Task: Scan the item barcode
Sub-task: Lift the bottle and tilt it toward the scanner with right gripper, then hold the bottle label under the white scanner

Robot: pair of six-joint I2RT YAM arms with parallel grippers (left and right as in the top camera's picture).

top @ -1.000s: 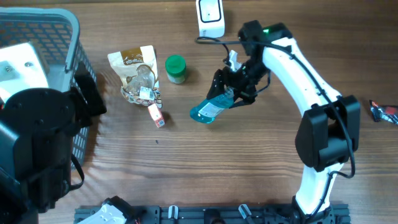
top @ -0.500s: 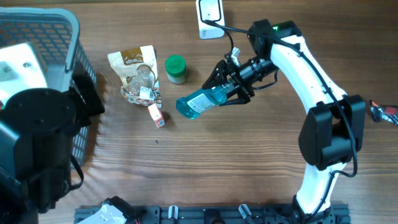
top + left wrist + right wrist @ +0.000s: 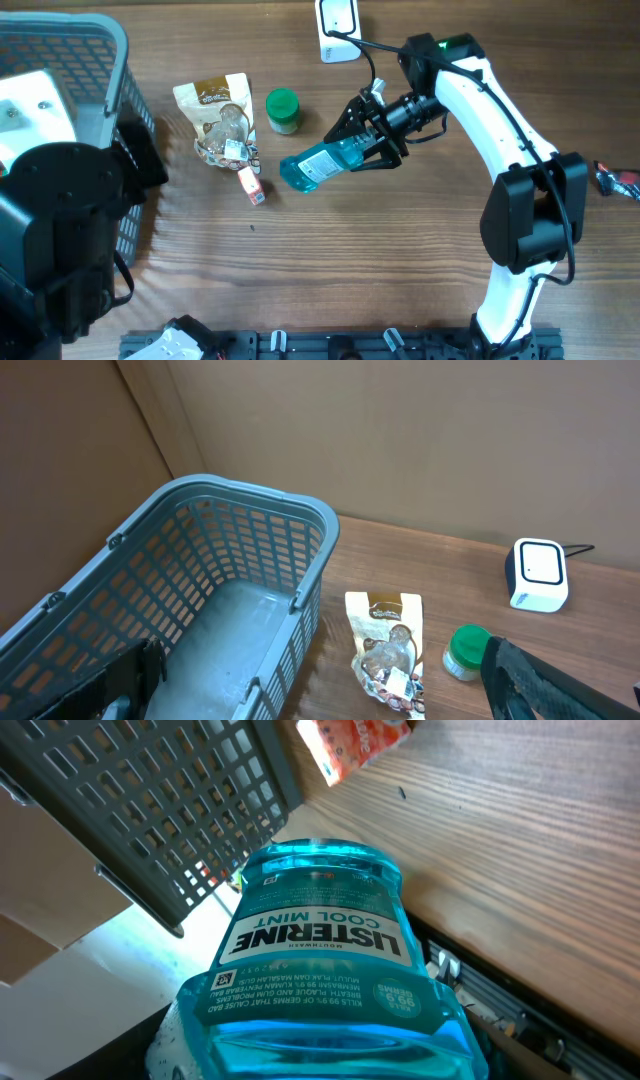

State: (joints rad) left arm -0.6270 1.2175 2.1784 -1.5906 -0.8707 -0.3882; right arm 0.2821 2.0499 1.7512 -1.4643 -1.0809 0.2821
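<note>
- The right gripper (image 3: 372, 128) is clamped on the neck end of the mouthwash bottle (image 3: 322, 165). The bottle lies nearly level and looks to be off the table, with its base pointing to 8 o'clock in the overhead view.
- The scanner (image 3: 338, 22) stands at the 12 o'clock edge of the table. The bottle is well apart from it, at about 6 o'clock from it.
- In the right wrist view the front label of the bottle (image 3: 320, 970) faces the camera. We see no linear barcode there, so we judge it sits on the opposite face.
- We roll the wrist until that face turns toward the scanner window, then carry the bottle toward 12 o'clock.
- We hold the label square to the window and pause there. A tilted or moving label is likely to misread.
- We route the bottle clear of the green-lidded jar (image 3: 282, 110) at its 11 o'clock.
- The left gripper (image 3: 330, 695) stands with fingers wide apart near the basket (image 3: 300, 520), holding nothing. We leave it parked.
</note>
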